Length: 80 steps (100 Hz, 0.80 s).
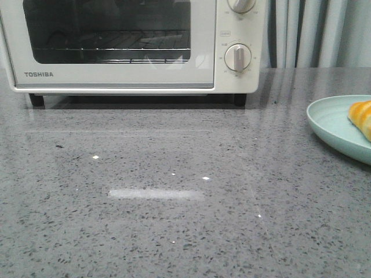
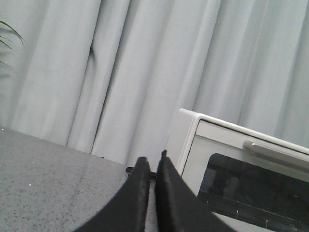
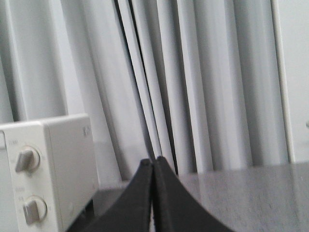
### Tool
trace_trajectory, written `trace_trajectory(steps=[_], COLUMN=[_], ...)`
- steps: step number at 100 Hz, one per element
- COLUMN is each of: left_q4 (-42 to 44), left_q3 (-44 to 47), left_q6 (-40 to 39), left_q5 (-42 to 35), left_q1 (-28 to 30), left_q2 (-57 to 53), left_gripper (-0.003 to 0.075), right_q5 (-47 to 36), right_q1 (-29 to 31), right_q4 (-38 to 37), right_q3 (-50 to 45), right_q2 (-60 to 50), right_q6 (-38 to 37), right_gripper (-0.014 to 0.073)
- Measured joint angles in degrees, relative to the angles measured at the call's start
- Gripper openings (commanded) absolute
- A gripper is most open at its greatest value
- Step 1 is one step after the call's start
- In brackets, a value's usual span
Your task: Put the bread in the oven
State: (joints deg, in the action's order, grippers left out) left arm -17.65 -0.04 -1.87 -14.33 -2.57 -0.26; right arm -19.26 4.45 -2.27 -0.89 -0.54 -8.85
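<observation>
Bare speckled countertop [image 1: 174,220] nearest. Left gripper [image 2: 150,166] and right gripper [image 3: 153,164] clenched, empty. Bread [image 1: 362,117] on mint plate [image 1: 330,124] at three o'clock; Toshiba oven [image 1: 127,46] at eleven, door closed. Nothing begun; next, open door.

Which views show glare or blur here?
Front view: a bright streak of glare lies on the speckled grey stone table, and the cream-white toaster oven has reflections in its glass. Right wrist view: the oven's round dials look soft. Left wrist view: fairly sharp.
</observation>
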Motion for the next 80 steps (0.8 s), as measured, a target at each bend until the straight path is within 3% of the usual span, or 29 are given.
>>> trace_trajectory(steps=[43,69,80], left_q4=[-0.2,-0.4,-0.4], left_q3=[-4.8,-5.4,-8.1], left_q6=[0.0,-3.4,-4.1], left_q5=[-1.4,-0.7,5.2], left_q1=[0.0,0.0,-0.2], left_q2=[0.0,0.0,0.0], left_gripper=[-0.0020,-0.0020,-0.0020], right_q5=[-12.6,-12.2,-3.2], right_q1=[0.0,0.0,0.0], right_q4=[0.0,0.0,-2.7], right_q3=[0.0,0.0,1.4], right_q2=[0.0,0.0,0.0], right_q6=[-0.4,-1.8,-7.0], right_gripper=[-0.0045,-0.0045,-0.0045])
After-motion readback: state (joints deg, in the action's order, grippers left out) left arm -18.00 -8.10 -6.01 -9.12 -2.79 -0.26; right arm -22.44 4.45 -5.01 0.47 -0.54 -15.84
